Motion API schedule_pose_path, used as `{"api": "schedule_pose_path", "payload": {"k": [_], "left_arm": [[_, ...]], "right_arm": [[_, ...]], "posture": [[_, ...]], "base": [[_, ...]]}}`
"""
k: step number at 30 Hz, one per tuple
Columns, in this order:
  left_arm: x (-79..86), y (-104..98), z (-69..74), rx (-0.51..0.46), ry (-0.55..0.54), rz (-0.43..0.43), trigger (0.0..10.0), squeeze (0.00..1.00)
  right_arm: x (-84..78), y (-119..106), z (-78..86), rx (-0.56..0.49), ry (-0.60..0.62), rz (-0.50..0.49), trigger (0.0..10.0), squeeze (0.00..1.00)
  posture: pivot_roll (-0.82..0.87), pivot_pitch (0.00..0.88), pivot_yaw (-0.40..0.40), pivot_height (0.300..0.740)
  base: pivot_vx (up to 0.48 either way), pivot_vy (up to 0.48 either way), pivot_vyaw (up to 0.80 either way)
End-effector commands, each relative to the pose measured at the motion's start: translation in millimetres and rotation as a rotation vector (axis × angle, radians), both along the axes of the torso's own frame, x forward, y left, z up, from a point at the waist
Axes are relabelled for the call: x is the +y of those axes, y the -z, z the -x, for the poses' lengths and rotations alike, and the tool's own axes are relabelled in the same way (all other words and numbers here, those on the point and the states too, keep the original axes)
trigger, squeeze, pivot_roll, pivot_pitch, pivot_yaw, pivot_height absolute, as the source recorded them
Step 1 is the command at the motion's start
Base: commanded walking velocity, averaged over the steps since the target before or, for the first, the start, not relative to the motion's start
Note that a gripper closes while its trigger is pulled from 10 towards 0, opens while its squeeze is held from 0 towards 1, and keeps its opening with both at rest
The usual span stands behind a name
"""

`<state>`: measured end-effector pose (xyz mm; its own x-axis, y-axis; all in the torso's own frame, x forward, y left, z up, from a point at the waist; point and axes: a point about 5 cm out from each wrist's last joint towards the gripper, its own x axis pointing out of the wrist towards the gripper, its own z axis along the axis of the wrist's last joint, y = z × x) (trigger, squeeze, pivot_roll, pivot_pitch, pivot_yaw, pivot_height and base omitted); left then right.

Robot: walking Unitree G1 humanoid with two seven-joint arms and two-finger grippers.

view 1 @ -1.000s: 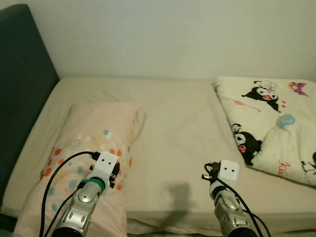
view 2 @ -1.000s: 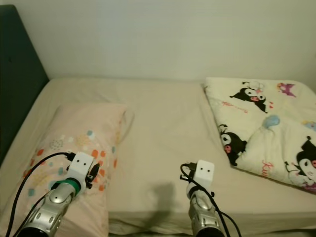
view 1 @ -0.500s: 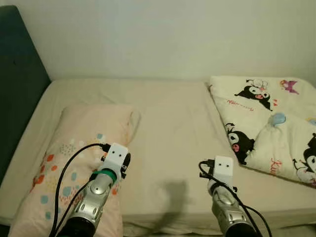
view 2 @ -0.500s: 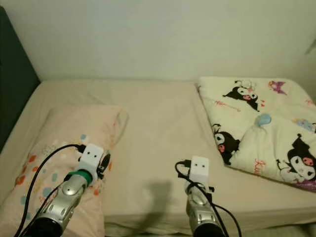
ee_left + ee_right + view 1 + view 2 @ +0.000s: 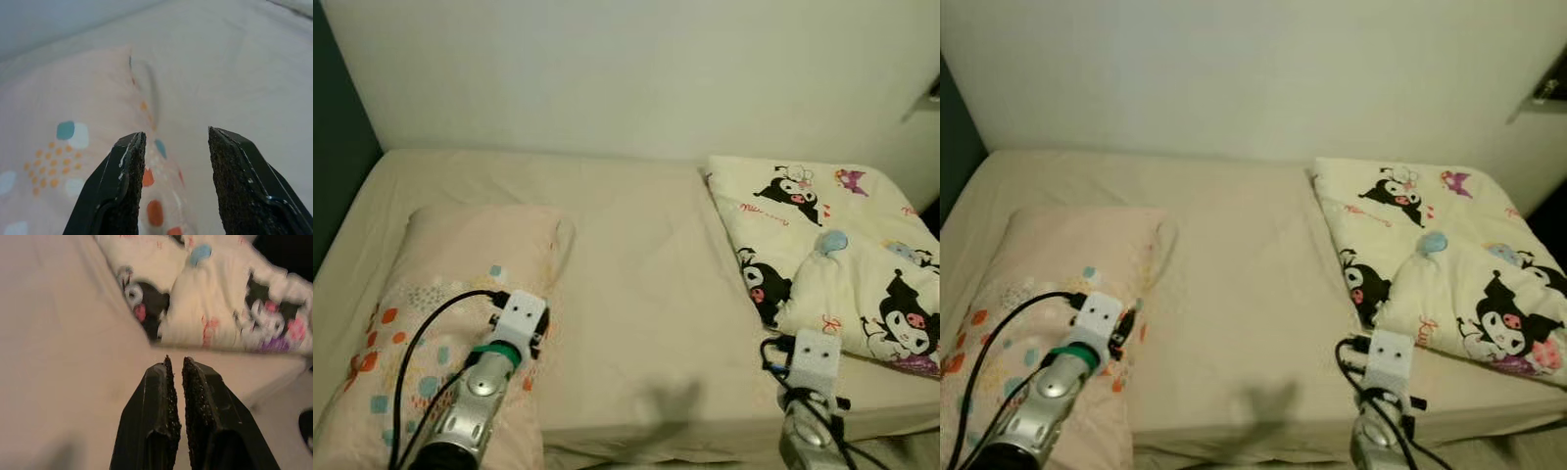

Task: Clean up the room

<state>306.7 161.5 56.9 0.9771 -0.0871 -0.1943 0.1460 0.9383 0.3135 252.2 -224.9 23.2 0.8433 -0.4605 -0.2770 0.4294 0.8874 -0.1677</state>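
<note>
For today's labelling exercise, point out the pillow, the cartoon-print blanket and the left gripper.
pillow (image 5: pixel 460 255), left eye view, on its plain upper half.
cartoon-print blanket (image 5: pixel 822 264), left eye view, on its cream middle fold.
left gripper (image 5: pixel 173 161), left wrist view, midway between its open fingertips.

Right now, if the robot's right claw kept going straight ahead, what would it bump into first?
Probably the cartoon blanket. The right claw, fingers nearly together, points over bare bed sheet toward the blanket's near edge. Depth is hard to judge, so it might brush the sheet first.
</note>
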Motion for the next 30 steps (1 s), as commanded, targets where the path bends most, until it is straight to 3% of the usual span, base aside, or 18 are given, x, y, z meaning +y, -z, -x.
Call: {"api": "schedule_pose_path", "payload": {"k": [1, 5, 9, 12, 18, 24, 26, 30], "left_arm": [[1.5, 6, 3.5, 0.025, -0.030, 0.005, 10.0, 0.00], [-3.5, 7, 1.1, 0.040, -0.015, 0.001, 10.0, 0.00], [-11.4, 5, -3.3, 0.042, 0.034, -0.016, 10.0, 0.00], [-12.9, 3, -7.1, 0.045, 0.024, 0.004, 10.0, 0.00], [-10.6, 6, -1.9, 0.067, -0.019, 0.101, 10.0, 0.00], [-9.5, 8, 3.2, 0.062, -0.026, 0.123, 10.0, 0.00], [-5.8, 15, 11.1, 0.076, -0.069, 0.148, 10.0, 0.00], [-6.6, 21, 15.4, 0.085, -0.071, 0.120, 10.0, 0.00]], "right_arm": [[0.9, 10, 1.6, 0.023, 0.025, -0.033, 10.0, 0.00], [20.0, 14, -11.7, 0.078, -0.039, -0.012, 10.0, 0.00], [33.5, 10, -23.0, 0.103, -0.109, 0.015, 10.0, 0.00], [42.0, 10, -29.9, 0.125, -0.163, -0.041, 10.0, 0.00], [43.7, 19, -29.0, 0.174, -0.161, -0.074, 10.0, 0.00], [45.3, 20, -27.9, 0.170, -0.168, -0.065, 10.0, 0.00], [42.0, 19, -24.9, 0.136, -0.133, -0.056, 10.0, 0.00], [40.5, 20, -24.0, 0.135, -0.129, -0.044, 10.0, 0.00]], "posture": [[0.05, 0.000, -0.027, 0.732], [0.05, 0.000, 0.025, 0.732], [0.06, 0.000, 0.021, 0.732], [0.07, 0.000, 0.018, 0.732], [0.09, 0.000, 0.000, 0.732], [0.09, 0.000, -0.005, 0.732], [0.08, 0.000, -0.006, 0.732], [0.08, 0.000, -0.007, 0.732]], "base": [[0.000, 0.000, 0.00], [0.000, 0.000, 0.00], [0.000, 0.000, 0.00], [0.000, 0.000, 0.00], [0.000, 0.000, 0.00], [0.000, 0.000, 0.00], [0.000, 0.000, 0.00], [0.000, 0.000, 0.00]]}}
